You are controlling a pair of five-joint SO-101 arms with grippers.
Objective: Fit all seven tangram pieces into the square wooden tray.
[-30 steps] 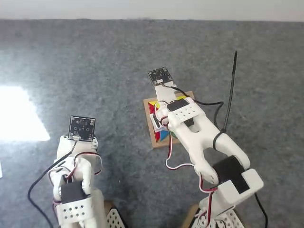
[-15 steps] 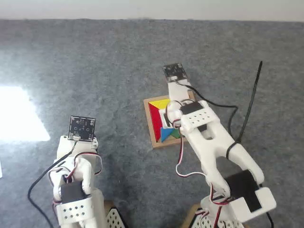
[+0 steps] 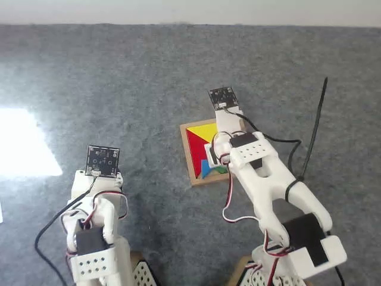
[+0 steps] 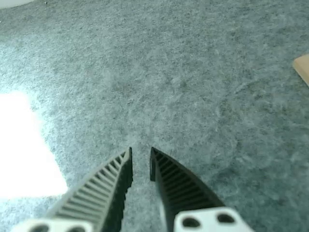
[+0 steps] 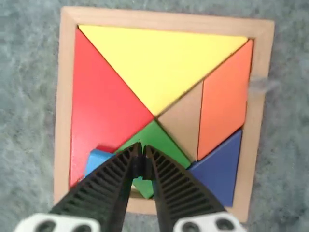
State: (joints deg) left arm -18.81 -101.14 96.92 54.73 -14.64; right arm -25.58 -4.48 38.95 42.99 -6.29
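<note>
A: What's been changed in the last sec?
B: The right arm (image 3: 262, 173) has been swung rightward over the wooden tray (image 3: 186, 156), so the tray's left half is now uncovered in the high view. The tray itself hasn't been shifted. The left arm (image 3: 95, 226) hasn't been moved.

A: Gripper states?
B: The right gripper (image 5: 140, 151) is held closed, tips together, w/ nothing pinched. It's poised just over the green piece (image 5: 157, 135), beside the light-blue piece (image 5: 96, 162). The left gripper (image 4: 140, 157) is parked low over bare surface (image 4: 193, 72), well apart from the tray. Its jaws are a crack apart, w/ nothing between them.

A: Pcs counted?
B: Seven, all inside the rim. The yellow triangle (image 5: 159, 63), red triangle (image 5: 104, 101), orange piece (image 5: 224, 106), tan piece (image 5: 181, 123) & dark-blue triangle (image 5: 219, 166) are seen lying flat. The light-blue one doesn't look flush, though. It appears tilted, w/ a red sliver showing at its edge, so it's prob. ridden up on a neighbour.

A: Meaning for the task?
B: It's judged nearly done. Closed tips are suited to nudging, not carrying. One more press on the light-blue pc is prob. needed before the fit can be called complete.
</note>
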